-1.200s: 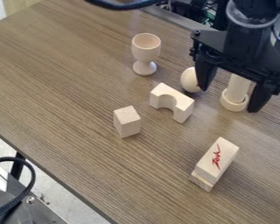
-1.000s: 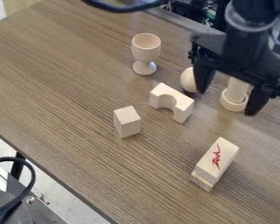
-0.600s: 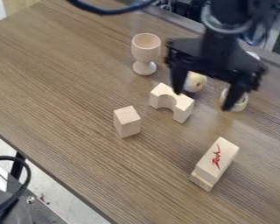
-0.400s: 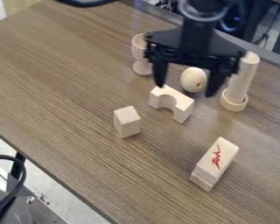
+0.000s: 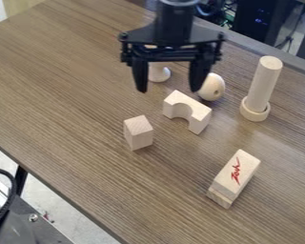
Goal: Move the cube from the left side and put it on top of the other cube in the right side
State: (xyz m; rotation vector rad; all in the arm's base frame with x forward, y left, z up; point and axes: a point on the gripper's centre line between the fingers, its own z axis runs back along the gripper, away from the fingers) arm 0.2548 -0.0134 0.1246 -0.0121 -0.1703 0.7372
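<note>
Camera view, claw [image 5: 168, 90] moved, nearer left cube [image 5: 138, 133]

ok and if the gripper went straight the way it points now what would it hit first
Probably the arch block, just below the gripper in the picture; its height is unclear, so it might meet bare table beside it instead.

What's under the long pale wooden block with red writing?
Under the long block, a smaller-looking pale wooden piece pokes out at the near end. The rest is covered, so its shape is hidden.
</note>
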